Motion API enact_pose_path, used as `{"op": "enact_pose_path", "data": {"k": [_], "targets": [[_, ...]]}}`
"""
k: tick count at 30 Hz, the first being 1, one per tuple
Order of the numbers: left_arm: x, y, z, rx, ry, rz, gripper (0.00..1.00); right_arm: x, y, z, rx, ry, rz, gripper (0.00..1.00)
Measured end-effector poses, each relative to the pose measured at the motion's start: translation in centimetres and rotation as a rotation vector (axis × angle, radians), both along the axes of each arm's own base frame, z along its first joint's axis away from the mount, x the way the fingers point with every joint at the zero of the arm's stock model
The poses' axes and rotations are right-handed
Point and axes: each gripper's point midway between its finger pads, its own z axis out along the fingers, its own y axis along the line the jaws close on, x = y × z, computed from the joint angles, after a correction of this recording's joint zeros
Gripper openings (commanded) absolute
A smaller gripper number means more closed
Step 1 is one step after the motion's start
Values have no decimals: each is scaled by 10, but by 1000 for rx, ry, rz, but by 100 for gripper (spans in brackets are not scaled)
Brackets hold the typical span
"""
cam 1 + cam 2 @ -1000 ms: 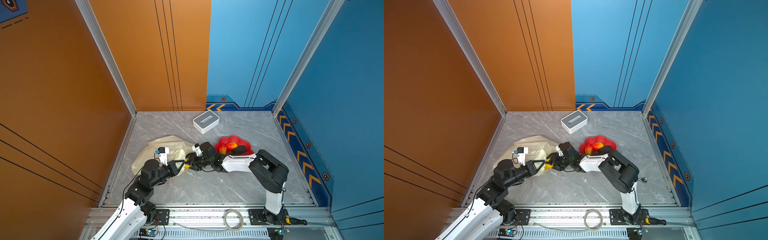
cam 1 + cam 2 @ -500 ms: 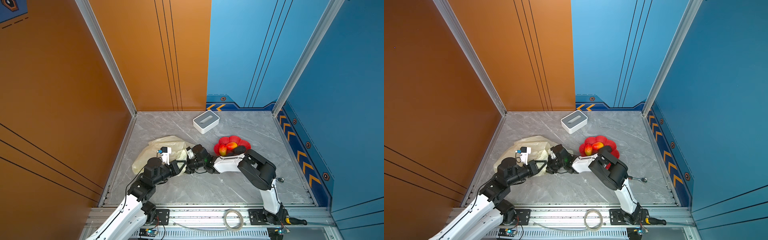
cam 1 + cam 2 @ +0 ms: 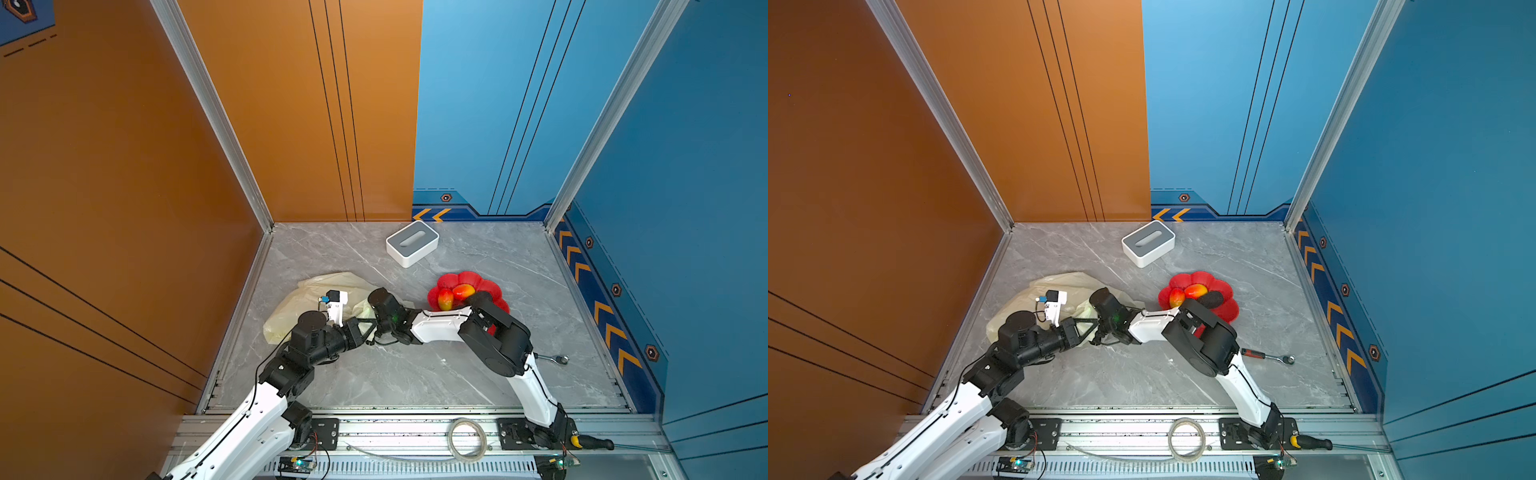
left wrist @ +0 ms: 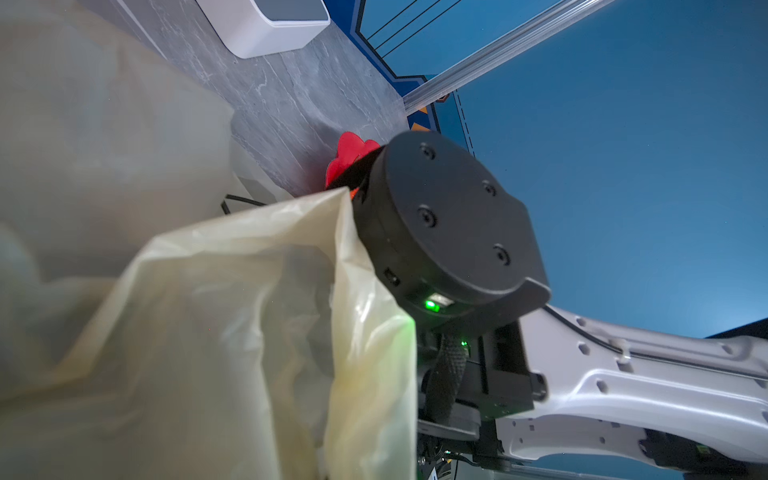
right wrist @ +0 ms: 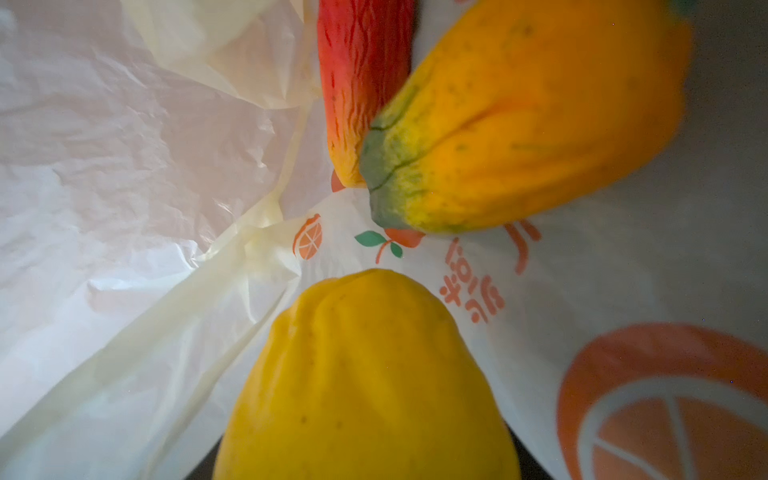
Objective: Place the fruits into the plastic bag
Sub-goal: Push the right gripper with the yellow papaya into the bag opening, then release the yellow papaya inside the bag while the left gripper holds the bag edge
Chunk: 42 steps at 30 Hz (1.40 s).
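- A grey marbled counter [image 3: 415, 374] stood walled in by orange panels on the left and blue panels on the right.
- By the counter's left edge, about halfway back, lay the plastic bag [image 3: 307, 291], a crinkled cream-yellow heap, seen in both top views.
- The left gripper [image 3: 361, 328] reached in from the front left corner. Its jaws were pressed together on the bag's rim, and the left wrist view showed a flap of the bag lifted up.
- The right gripper [image 3: 380, 328] reached across from the right and met the bag's mouth just beside the left gripper.
- The right wrist view looked into the bag. A yellow pear-like fruit [image 5: 365, 374] filled the near middle, and the jaws, mostly hidden, appeared to pinch it.
- Deeper in the bag lay an orange-yellow mango [image 5: 532, 112] with a green tip, touching a red ribbed fruit [image 5: 357, 75].
- Near the back edge, around the middle, sat a white-and-grey box [image 3: 411, 243].
- Right of centre sat a red flower-shaped dish [image 3: 490, 286] holding two mangoes [image 3: 445, 298] and a dark avocado [image 3: 482, 298].
- Toward the right edge lay a ratchet wrench [image 3: 1266, 356], partly hidden behind the right arm.
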Motion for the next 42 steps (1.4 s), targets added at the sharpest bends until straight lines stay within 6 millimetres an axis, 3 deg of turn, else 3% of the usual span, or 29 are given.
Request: {"op": "enact_pose_path", "data": {"k": [11, 19, 26, 31, 37, 42], "targets": [[-12, -32, 4, 1, -16, -126, 0, 47, 6, 34, 72, -83, -119, 47], [-18, -48, 32, -43, -101, -196, 0, 98, -18, 31, 63, -128, -296, 47], [-22, -45, 50, -76, -161, -196, 0, 139, -50, 28, 28, -163, -404, 50], [-22, -27, 50, -89, -193, -127, 0, 128, -42, 28, 21, -161, -354, 52], [-16, -7, 41, -88, -177, -40, 0, 92, -7, 31, 47, -154, -217, 54], [-14, 0, 38, -85, -172, -10, 0, 60, 13, 21, 25, -149, -110, 57]]}}
